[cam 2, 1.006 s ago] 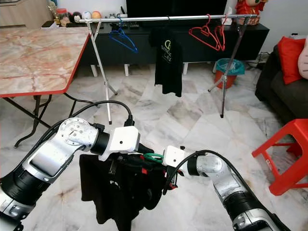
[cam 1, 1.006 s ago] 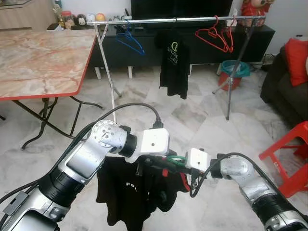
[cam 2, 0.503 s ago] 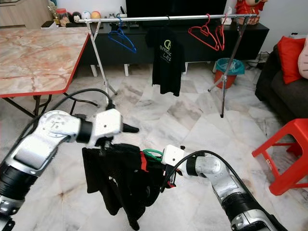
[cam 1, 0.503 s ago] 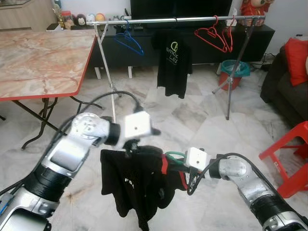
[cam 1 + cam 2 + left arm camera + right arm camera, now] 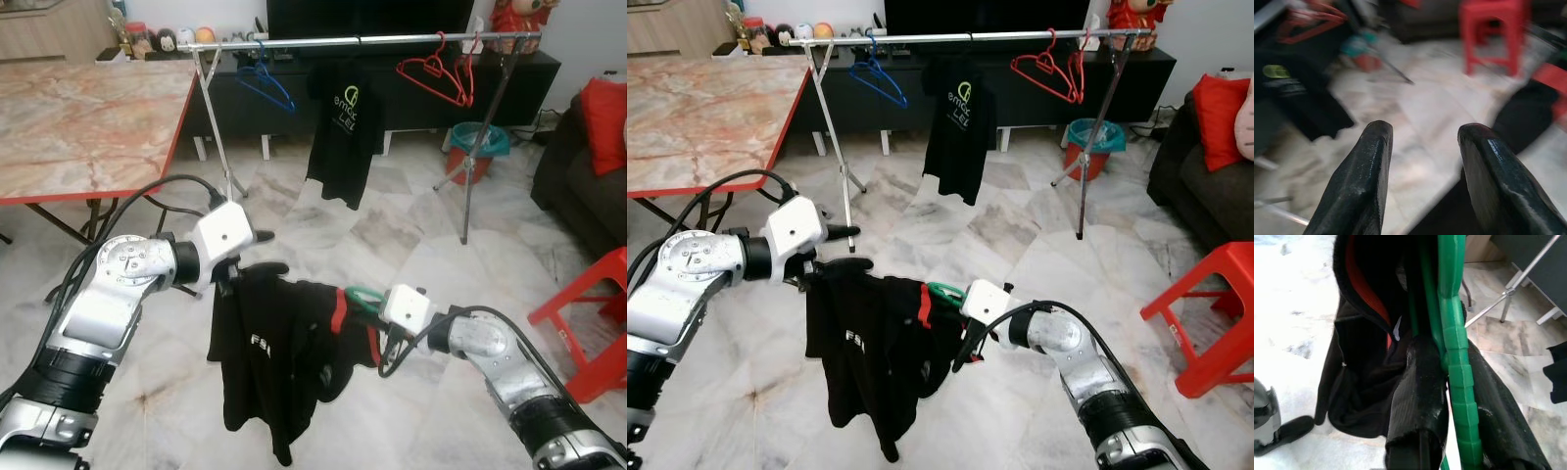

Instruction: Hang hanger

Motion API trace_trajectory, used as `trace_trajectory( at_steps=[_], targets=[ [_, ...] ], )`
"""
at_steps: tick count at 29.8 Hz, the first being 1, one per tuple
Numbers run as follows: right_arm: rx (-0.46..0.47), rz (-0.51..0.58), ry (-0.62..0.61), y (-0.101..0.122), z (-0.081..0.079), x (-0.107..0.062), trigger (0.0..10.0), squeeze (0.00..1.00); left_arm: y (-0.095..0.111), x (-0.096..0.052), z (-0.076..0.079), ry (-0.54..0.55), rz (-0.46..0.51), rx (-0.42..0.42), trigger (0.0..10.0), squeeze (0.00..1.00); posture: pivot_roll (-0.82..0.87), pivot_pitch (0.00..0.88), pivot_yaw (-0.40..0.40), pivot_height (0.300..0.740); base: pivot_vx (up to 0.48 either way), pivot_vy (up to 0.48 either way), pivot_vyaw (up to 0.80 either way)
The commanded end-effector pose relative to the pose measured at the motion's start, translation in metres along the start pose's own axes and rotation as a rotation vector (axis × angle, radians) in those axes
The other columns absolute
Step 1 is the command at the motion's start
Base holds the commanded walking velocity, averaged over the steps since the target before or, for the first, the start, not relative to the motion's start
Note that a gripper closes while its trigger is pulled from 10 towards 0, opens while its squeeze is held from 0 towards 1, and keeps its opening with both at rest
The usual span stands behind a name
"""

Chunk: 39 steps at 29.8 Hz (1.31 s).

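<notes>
A: Where do we have the green hanger [image 5: 1451, 328]?

B: In our right tool [image 5: 1449, 396], low in front of us above the marble floor [image 5: 411, 225]. Its two black fingers [image 5: 1418, 382] are pressed together on the hanger's green bar, one on each side, with cloth bunched around them.

A: And the black shirt [image 5: 269, 357]?

B: It drapes from the hanger between our arms, red trim at the collar and small white lettering on the front, with the hem hanging free above the floor.

A: Our left tool [image 5: 257, 253]?

B: It sits at the shirt's left shoulder, its fingers [image 5: 1359, 186] spread apart. The lower finger lies along the top edge of the cloth; whether it presses on it we cannot tell.

A: The rail [image 5: 362, 40]?

B: Well apart from us, across the floor. It carries a blue hanger [image 5: 265, 86], another black shirt with a green logo [image 5: 338, 132] and two red hangers [image 5: 441, 70]. A marble-topped table [image 5: 88, 117] with a red edge stands to our left, and a red stool [image 5: 593, 313] to our right.
</notes>
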State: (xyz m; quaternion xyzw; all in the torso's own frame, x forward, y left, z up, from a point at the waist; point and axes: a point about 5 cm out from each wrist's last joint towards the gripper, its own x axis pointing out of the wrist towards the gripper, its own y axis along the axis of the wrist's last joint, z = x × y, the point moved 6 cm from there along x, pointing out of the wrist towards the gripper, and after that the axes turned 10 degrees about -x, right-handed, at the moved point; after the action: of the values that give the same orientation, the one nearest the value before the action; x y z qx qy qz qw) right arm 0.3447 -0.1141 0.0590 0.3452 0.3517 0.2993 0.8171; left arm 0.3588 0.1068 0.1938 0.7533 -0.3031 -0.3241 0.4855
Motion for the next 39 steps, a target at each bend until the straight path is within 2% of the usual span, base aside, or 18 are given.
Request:
trace_trajectory(
  at_steps=[1,6,9,12,14,20,25,27,28,31,35,37,39],
  targets=[
    [-0.008,0.045,-0.057,0.011,0.013,0.000,0.0,0.00,0.004,-0.003,-0.017,0.121,0.040,-0.002,10.0,0.00,0.03,0.000,0.018,0.740,0.000,0.000,0.00],
    [0.032,0.047,-0.198,0.012,0.032,0.000,0.0,0.00,0.008,-0.002,-0.035,0.290,0.094,-0.027,10.0,0.00,0.03,0.000,0.016,0.740,0.000,0.000,0.00],
    [0.083,0.065,-0.303,0.015,0.047,-0.001,0.0,0.00,0.002,-0.002,-0.041,0.379,0.102,-0.053,10.0,0.00,0.03,0.000,0.014,0.740,0.000,0.000,0.00],
    [0.128,0.077,-0.350,0.018,0.051,0.003,0.0,0.00,-0.011,0.004,-0.041,0.461,0.091,-0.087,10.0,0.00,0.03,0.000,0.012,0.740,0.000,0.000,0.00],
    [0.127,0.077,-0.350,0.018,0.050,0.004,0.0,0.00,-0.011,0.004,-0.040,0.461,0.091,-0.091,10.0,0.00,0.03,0.000,0.012,0.740,0.000,0.000,0.00],
    [0.243,0.113,-0.469,0.026,0.061,0.011,0.0,0.00,-0.028,0.016,-0.029,0.504,0.038,-0.091,10.0,0.00,0.03,0.000,0.008,0.740,0.000,0.000,0.00],
    [0.268,0.142,-0.450,0.034,0.056,0.018,0.0,0.00,-0.034,0.025,-0.020,0.504,0.029,-0.113,10.0,0.00,0.03,0.000,0.008,0.740,0.000,0.000,0.00],
    [0.310,0.139,-0.487,0.031,0.058,0.017,0.0,0.00,-0.037,0.031,-0.016,0.518,0.023,-0.118,10.0,0.00,0.03,0.000,0.005,0.740,0.000,0.000,0.00],
    [0.310,0.139,-0.487,0.031,0.058,0.017,0.0,0.00,-0.037,0.031,-0.016,0.518,0.023,-0.118,10.0,0.00,0.03,0.000,0.005,0.740,0.000,0.000,0.00],
    [0.390,0.138,-0.507,0.028,0.063,0.018,0.0,0.00,-0.032,0.038,-0.009,0.521,0.038,-0.120,10.0,0.00,0.03,0.000,0.001,0.740,0.000,0.000,0.00],
    [0.362,0.124,-0.470,0.030,0.059,0.022,0.0,0.00,-0.029,0.044,-0.002,0.503,0.055,-0.135,10.0,0.00,0.03,0.000,0.002,0.740,0.000,0.000,0.00],
    [0.376,0.108,-0.500,0.026,0.063,0.021,0.0,0.00,-0.025,0.046,0.002,0.482,0.078,-0.135,10.0,0.00,0.03,0.000,0.001,0.740,0.000,0.000,0.00],
    [0.402,0.099,-0.552,0.025,0.071,0.019,0.0,0.00,-0.016,0.047,0.008,0.443,0.141,-0.183,10.0,0.00,0.03,0.000,0.003,0.740,0.000,0.000,0.00]
  ],
)
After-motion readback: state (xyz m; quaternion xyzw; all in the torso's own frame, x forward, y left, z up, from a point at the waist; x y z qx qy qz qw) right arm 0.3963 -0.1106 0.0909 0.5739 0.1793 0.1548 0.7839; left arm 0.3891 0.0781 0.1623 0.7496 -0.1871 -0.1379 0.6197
